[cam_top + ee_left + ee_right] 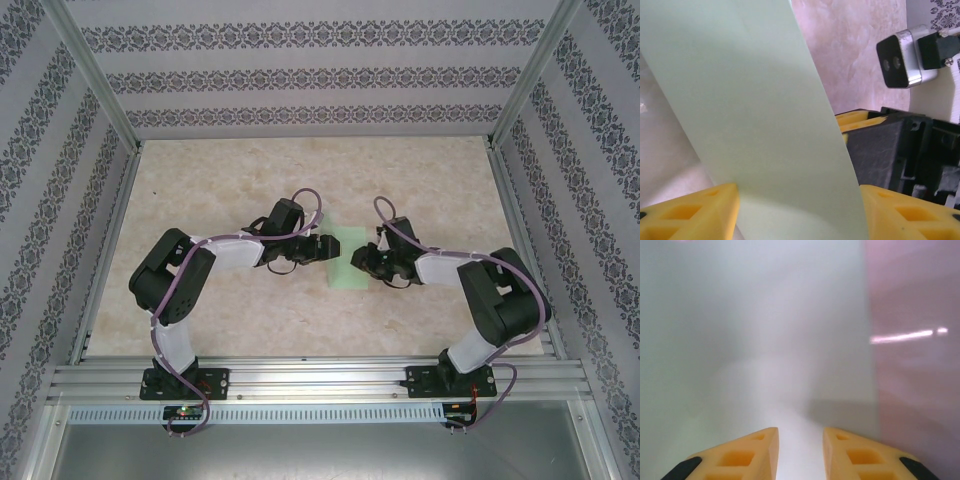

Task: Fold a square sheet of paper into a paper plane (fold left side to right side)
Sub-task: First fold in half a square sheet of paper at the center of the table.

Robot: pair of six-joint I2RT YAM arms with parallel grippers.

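Note:
The square sheet of paper point(347, 262) is pale mint green and lies on the marbled table between my two grippers, showing as a tall narrow rectangle. My left gripper point(322, 248) is at its left edge. In the left wrist view the paper point(755, 115) curves up as a strip between the wide-apart yellow fingers point(695, 210); the left gripper point(800, 200) is open. My right gripper point(366, 262) is at the paper's right edge. In the right wrist view it point(800, 432) hovers open, with a narrow gap, over the paper point(750, 340). The paper plane is out of view.
The beige marbled table point(250, 330) is fenced by aluminium rails point(320, 378) in front and patterned walls on the other sides. The right arm's black gripper body point(885, 150) and wrist camera point(900, 60) sit close beyond the paper in the left wrist view.

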